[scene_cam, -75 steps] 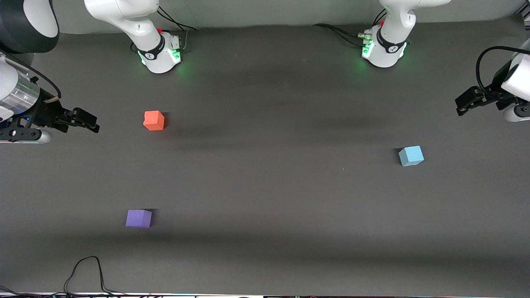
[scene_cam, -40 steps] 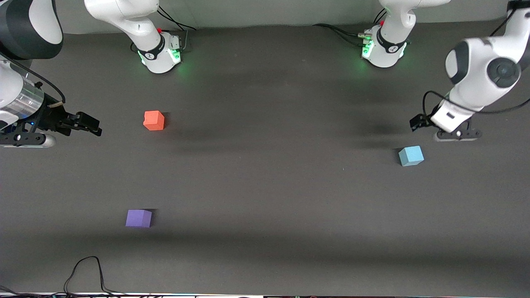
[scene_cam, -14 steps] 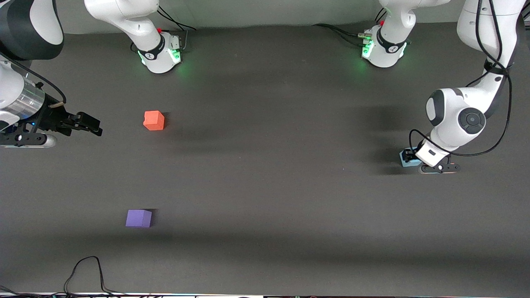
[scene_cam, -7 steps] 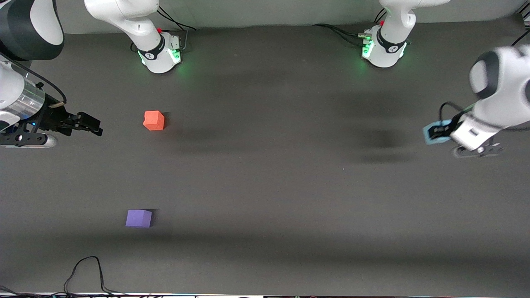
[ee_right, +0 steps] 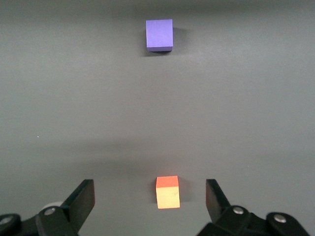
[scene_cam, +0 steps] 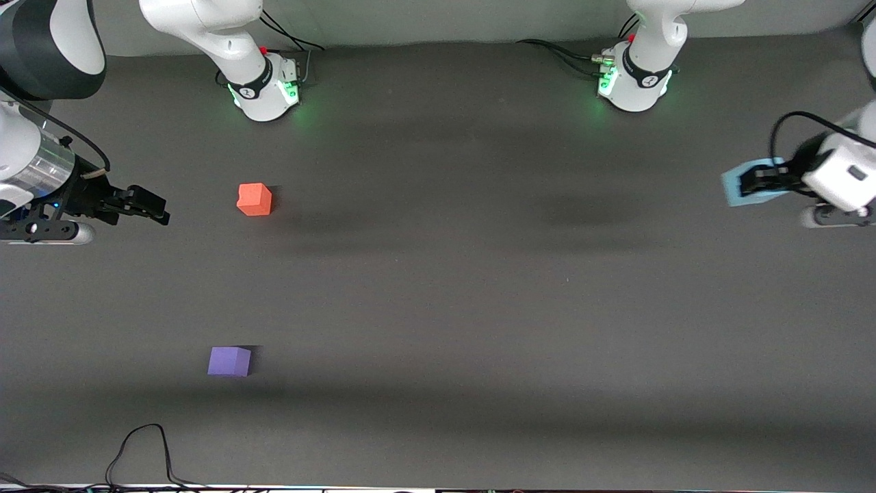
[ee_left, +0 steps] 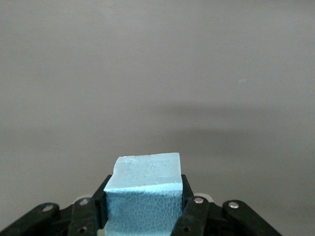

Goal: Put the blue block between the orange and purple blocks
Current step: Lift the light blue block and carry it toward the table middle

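The light blue block [scene_cam: 735,187] hangs in the air over the left arm's end of the table, clamped in my left gripper [scene_cam: 749,183]. The left wrist view shows the blue block [ee_left: 145,191] filling the space between the two black fingers [ee_left: 191,209], with my left gripper [ee_left: 144,199] shut on it. The orange block [scene_cam: 254,199] and the purple block [scene_cam: 229,361] sit on the table toward the right arm's end, the purple one nearer the front camera. My right gripper [scene_cam: 159,209] waits open high above the table, holding nothing. The purple block [ee_right: 159,35] also shows there.
Both arm bases [scene_cam: 263,89] [scene_cam: 633,82] stand along the table's back edge with cables. A black cable [scene_cam: 137,448] loops onto the dark table [scene_cam: 438,287] at the front edge, near the purple block.
My left gripper, shut on the blue block, has lifted it off the table and carried it higher, toward the left arm's end. The right arm has stayed still.
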